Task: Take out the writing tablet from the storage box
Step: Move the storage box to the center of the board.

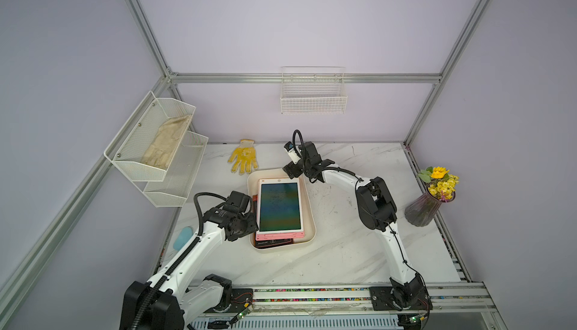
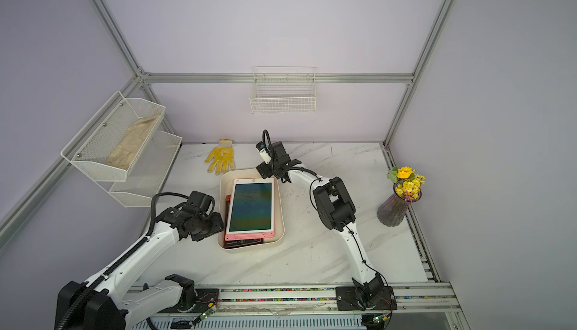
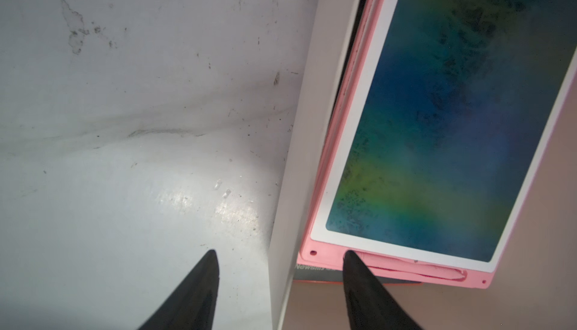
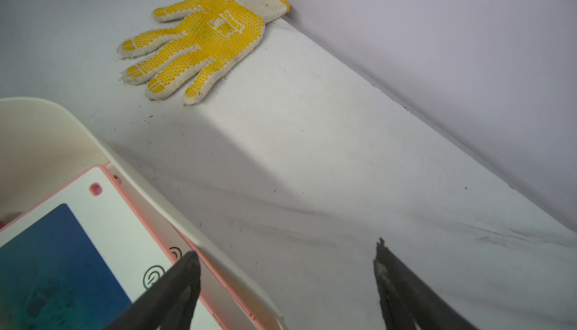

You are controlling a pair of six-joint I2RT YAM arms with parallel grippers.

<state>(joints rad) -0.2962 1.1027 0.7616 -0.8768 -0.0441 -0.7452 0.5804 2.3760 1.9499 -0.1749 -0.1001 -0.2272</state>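
Cream-white storage box (image 1: 310,209) sits mid-way across a marble-patterned table (image 1: 343,250). The pink-framed writing tablet (image 1: 279,208) lies inside it, screen up, on top of other tablets (image 1: 273,242). Left gripper (image 3: 278,255) has its 2 fingers spread, straddling the box's side wall, 1 tip at the tablet's pink edge. Right gripper (image 4: 286,250) is spread wide at the box's far end, 1 finger over the tablet, 1 over bare table.

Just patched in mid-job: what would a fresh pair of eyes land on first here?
The pink-framed writing tablet, with its blue-green screen, lies uppermost in the cream storage box at mid-table. The left tool and right tool both stand open astride the box's wall at opposite corners. A yellow glove lies behind the box, near the back wall.
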